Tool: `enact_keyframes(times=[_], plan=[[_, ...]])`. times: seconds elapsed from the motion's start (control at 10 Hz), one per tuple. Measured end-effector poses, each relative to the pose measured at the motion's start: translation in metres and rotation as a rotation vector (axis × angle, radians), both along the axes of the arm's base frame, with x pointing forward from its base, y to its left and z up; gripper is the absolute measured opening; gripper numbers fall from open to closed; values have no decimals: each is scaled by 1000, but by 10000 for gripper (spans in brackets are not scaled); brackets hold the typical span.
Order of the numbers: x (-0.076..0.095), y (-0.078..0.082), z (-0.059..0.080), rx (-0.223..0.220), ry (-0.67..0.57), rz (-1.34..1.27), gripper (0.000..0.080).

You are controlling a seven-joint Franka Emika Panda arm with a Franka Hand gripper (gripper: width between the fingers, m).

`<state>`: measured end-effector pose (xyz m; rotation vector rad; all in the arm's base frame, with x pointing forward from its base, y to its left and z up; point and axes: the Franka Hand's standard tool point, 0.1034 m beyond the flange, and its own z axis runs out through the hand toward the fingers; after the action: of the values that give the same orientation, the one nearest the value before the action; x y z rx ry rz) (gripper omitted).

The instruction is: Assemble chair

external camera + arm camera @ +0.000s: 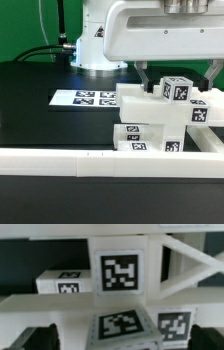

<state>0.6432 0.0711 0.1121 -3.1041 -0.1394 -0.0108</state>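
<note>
On the black counter (40, 105) the chair (160, 120), a cluster of chunky white plastic pieces, stands partly built near the front edge, toward the exterior view's right, pressed close to the long white rail (100, 160) that runs across the foreground. Its pieces carry square black-and-white tags: one tilted block at the top (178, 89) shows a tag on its angled face, and lower pieces show tags facing the camera just above the rail. The pincer (180, 75) hangs from the white arm body directly over the chair, its two dark fingers spread wide, one (143, 76) at the side of the stack toward the exterior view's left and the other (212, 73) at the side toward the exterior view's right (whether either finger touches the plastic cannot be told from here); nothing is gripped between them. The marker board (85, 98), a flat white sheet with several tags, lies on the counter just beside the chair, toward the exterior view's left, in front of the arm's white base (100, 45). The wrist view looks closely at the chair's pieces: an upright tagged slab (122, 272) with a slanted white strut (185, 258) beside it, a small tagged cube (65, 283) further back, and two more tagged faces (145, 325) closer in, with the dark fingertips (35, 339) at the frame's edges.
</note>
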Motion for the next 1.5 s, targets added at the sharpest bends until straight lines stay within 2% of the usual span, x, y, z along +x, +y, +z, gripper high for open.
enact_keyframes(times=[0.2, 0.5, 0.7, 0.8, 0.9, 1.1, 1.4, 1.5], plan=[[2, -2, 2, -17, -9, 167, 649], [3, -6, 3, -18, -13, 271, 649], [3, -6, 3, -17, -14, 263, 396], [3, -6, 3, -16, -13, 247, 396], [3, -6, 3, -16, -13, 247, 284], [3, -5, 3, -14, -11, 159, 284], [3, -1, 2, -2, -25, -254, 284], [3, 0, 2, 0, -25, -282, 284]])
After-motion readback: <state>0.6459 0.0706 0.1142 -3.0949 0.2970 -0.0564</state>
